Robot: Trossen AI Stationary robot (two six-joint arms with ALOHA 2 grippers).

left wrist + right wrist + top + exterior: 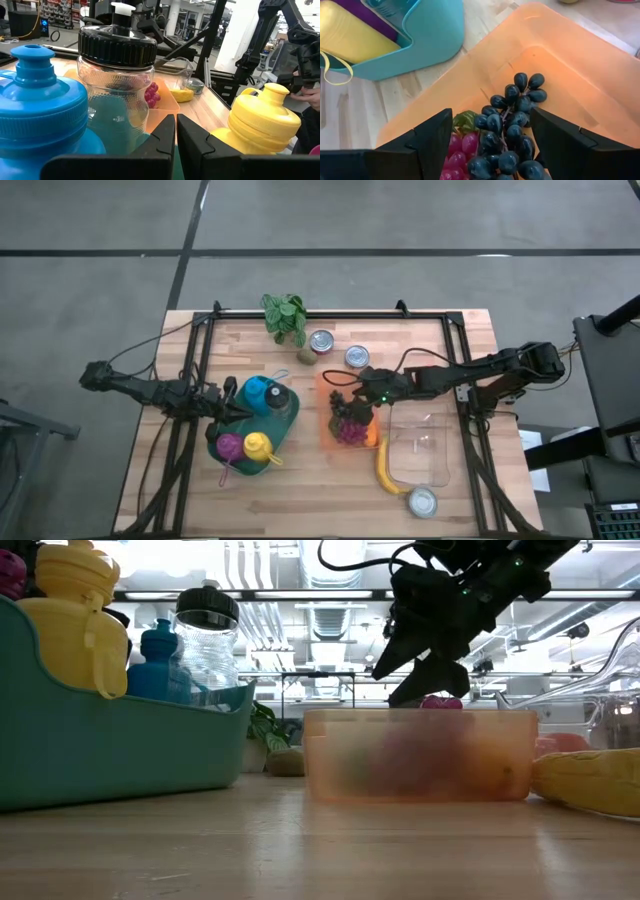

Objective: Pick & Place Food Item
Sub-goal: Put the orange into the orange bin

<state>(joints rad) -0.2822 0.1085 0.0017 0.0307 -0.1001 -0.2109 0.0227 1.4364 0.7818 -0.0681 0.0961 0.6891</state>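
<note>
Between right tool's (487,145) spread fingers, dark grapes (512,122), orange bin (580,85)

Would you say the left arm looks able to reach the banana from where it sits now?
Probably not directly: the left end effector sits shut by the teal bin, and the orange container lies between it and the banana.

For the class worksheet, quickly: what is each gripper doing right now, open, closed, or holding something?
Left gripper: shut, holding nothing, at the teal bin.
Right gripper: open over the orange container, dark grapes lying between its fingers, not gripped.
</note>
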